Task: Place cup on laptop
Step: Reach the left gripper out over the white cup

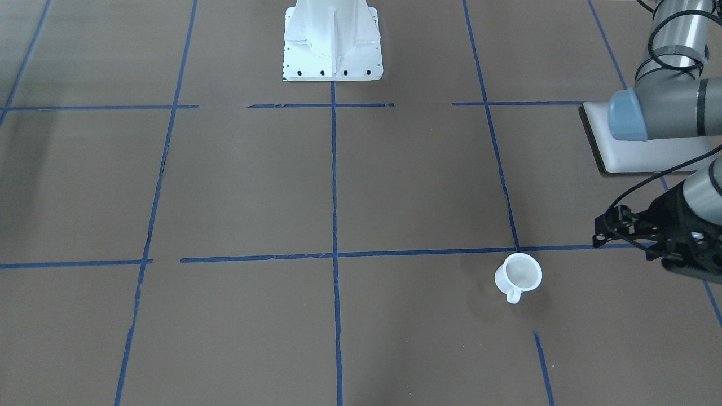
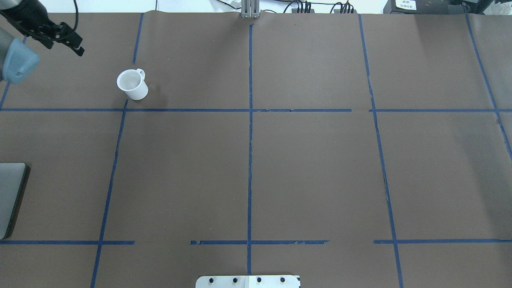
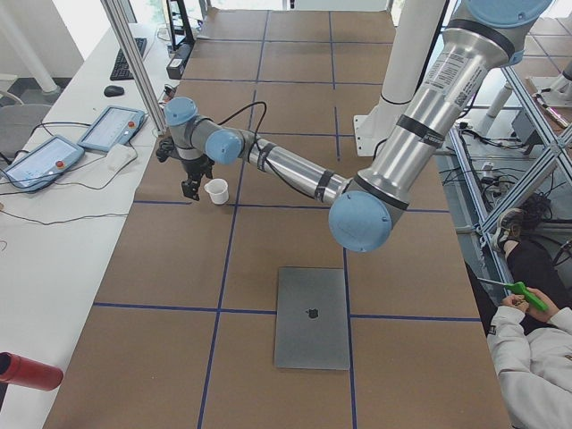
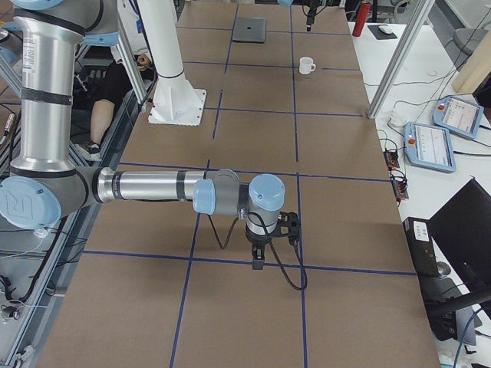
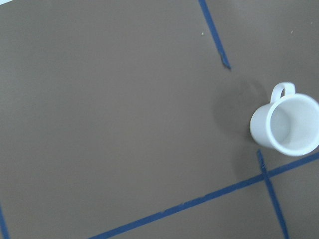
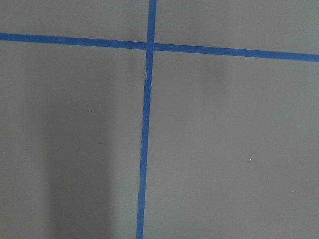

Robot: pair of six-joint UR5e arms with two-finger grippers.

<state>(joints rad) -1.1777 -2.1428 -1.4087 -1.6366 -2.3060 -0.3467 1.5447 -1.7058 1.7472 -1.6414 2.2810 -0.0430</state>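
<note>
You're at the reach step, pre-grasp. cup (image 2: 132, 85) stands upright on worktop (image 2: 320, 168), upper left of overhead view. L gripper (image 2: 76, 42) is near it toward the corner, jaws look apart, empty. laptop (image 2: 10, 200) is at left edge, well apart. Next, I'd judge: centre L gripper over cup, descend, close. R gripper (image 4: 258, 257): can't tell.

The table (image 1: 237, 186) is dull brown, crossed by a grid of blue tape lines (image 1: 334, 186). The cup (image 1: 519, 274) is plain white. The laptop (image 3: 308, 344) is silver-grey with a small dark logo (image 3: 312, 313) at its middle. The left arm (image 3: 295, 172) is silver with pale blue joint caps, and the left gripper (image 2: 76, 44) is black. The base plate (image 1: 333, 62) is white.
</note>
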